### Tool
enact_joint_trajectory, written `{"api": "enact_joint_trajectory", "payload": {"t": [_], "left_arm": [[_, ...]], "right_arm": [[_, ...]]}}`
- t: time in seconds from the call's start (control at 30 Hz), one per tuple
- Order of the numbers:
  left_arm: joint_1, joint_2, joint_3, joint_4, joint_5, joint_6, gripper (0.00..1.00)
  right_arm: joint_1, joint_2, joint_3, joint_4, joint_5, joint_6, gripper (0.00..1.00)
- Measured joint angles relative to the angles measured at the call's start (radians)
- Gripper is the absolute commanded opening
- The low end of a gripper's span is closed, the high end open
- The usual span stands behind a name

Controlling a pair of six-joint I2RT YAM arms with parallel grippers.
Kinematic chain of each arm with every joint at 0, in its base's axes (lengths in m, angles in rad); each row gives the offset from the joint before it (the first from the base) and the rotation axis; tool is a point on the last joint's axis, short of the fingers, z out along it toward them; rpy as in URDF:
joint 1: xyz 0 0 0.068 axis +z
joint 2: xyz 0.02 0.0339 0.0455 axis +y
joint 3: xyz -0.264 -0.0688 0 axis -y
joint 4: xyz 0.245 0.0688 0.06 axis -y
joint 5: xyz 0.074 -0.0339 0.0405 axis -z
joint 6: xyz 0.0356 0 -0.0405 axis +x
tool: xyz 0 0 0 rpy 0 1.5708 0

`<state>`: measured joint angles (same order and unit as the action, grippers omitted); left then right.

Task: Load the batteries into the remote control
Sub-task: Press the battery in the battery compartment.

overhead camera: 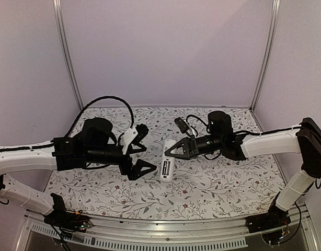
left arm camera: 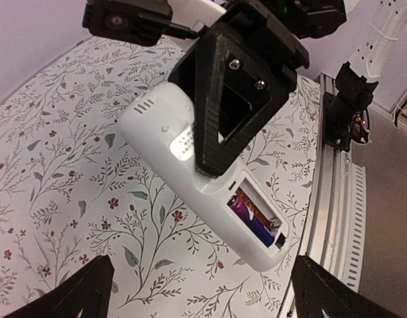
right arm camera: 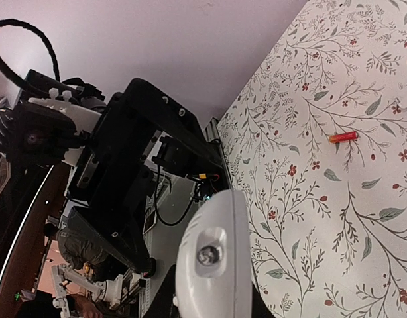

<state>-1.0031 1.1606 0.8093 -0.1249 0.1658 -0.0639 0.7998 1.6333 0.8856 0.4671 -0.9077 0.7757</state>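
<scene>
Top external view: remote control (overhead camera: 167,166) over middle of surface (overhead camera: 218,183), back side up, clamped between right fingers (overhead camera: 181,149). Left fingers (overhead camera: 142,170) just beside it toward left edge, spread wide, holding nothing. Left wrist view: battery compartment (left arm camera: 256,215) uncovered, one cell (left arm camera: 251,220) seated inside, reddish-purple running to dark blue. Right wrist view: red battery (right arm camera: 343,137) lies loose on surface, well apart from remote control; nearest edge unclear.

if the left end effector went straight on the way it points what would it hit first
Most likely the remote control, held in the right end effector, directly ahead of the left end effector in its wrist view; how far off is hard to tell.
</scene>
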Motion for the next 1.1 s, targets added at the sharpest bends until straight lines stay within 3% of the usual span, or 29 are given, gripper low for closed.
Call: {"api": "enact_joint_trajectory", "payload": {"t": [0.1, 0.3, 0.73, 1.1], "left_arm": [[0.000, 0.063, 0.002, 0.005, 0.039, -0.063, 0.79], [0.002, 0.119, 0.006, 0.054, 0.082, -0.147, 0.64], [-0.005, 0.241, 0.059, 0.091, 0.133, -0.188, 0.60], [-0.011, 0.269, 0.069, 0.104, 0.156, -0.193, 0.34]], "right_arm": [[0.000, -0.008, 0.006, -0.025, 0.013, -0.035, 0.00], [0.001, -0.009, 0.007, -0.069, 0.019, -0.066, 0.00], [0.008, -0.031, 0.011, -0.108, 0.039, -0.086, 0.00], [0.008, -0.031, 0.011, -0.111, 0.049, -0.094, 0.00]]}}
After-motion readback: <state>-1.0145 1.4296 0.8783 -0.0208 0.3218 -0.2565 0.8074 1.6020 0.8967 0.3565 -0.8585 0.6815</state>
